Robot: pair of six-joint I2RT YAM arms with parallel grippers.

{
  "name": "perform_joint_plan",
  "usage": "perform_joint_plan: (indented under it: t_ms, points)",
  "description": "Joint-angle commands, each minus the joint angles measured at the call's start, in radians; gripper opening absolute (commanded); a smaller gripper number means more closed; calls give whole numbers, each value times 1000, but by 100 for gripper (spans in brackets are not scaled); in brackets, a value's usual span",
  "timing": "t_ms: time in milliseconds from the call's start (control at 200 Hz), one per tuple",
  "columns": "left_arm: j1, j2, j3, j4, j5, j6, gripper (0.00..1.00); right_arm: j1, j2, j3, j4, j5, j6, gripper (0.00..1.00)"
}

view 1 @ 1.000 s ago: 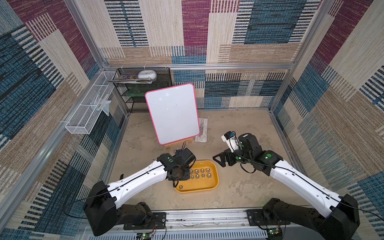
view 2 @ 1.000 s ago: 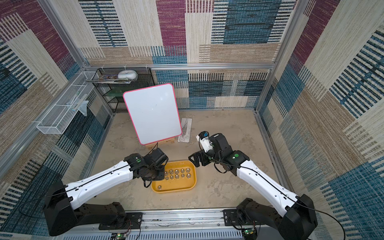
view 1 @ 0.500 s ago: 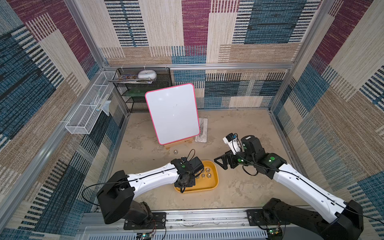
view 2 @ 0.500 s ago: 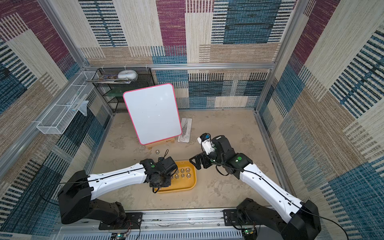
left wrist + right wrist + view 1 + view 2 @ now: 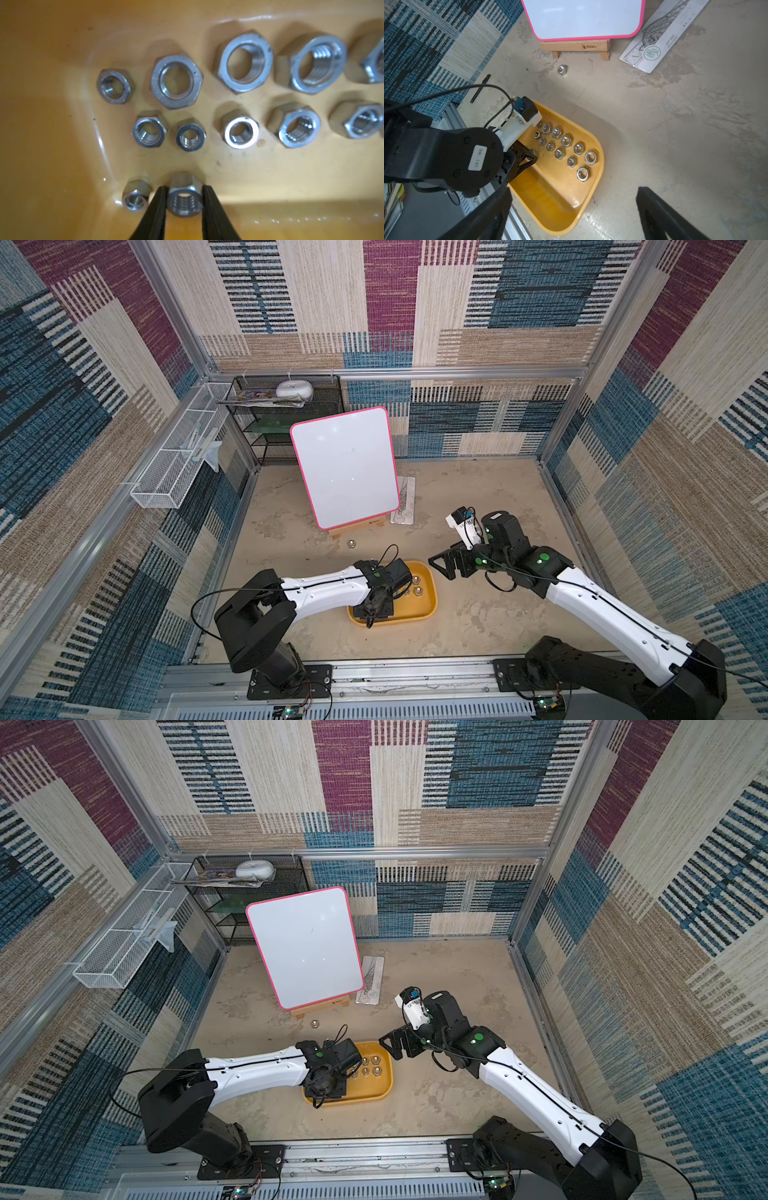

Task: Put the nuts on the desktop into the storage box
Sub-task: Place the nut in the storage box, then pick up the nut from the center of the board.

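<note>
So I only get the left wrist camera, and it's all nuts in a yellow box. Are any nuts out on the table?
Observer: Yes, one loose nut lies on the desktop, just in front of the wooden stand under the whiteboard.
Operator: I see my left gripper and its pinched nut. Is the other arm busy?
Observer: No. The right gripper is open and empty, hovering near a corner of the storage box.
Operator: Anything else near the loose nut?
Observer: A long flat ruler lies beside the stand, apart from the nut.
</note>
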Motion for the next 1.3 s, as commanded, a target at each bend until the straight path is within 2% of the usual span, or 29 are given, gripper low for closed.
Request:
perform_joint_plan:
  t_ms: [0, 295, 516, 736, 986, 1292]
  points:
    - [0, 6, 6, 3, 9, 15, 37, 0, 5, 5, 1, 0, -4, 99]
    - [0, -55, 67, -81, -35, 35, 48, 0, 19, 13, 10, -6, -4, 99]
    - [33, -97, 155, -178, -81, 79, 49, 1, 31, 22, 19, -11, -11, 99]
    - [181, -110, 249, -198, -90, 169, 49, 0, 38, 36, 24, -6, -16, 99]
    - [357, -2, 369, -186, -106, 274, 48, 0, 45, 46, 26, 4, -15, 99]
    - [476, 142, 393, -66, -70, 343, 48, 0, 73, 75, 29, 14, -10, 99]
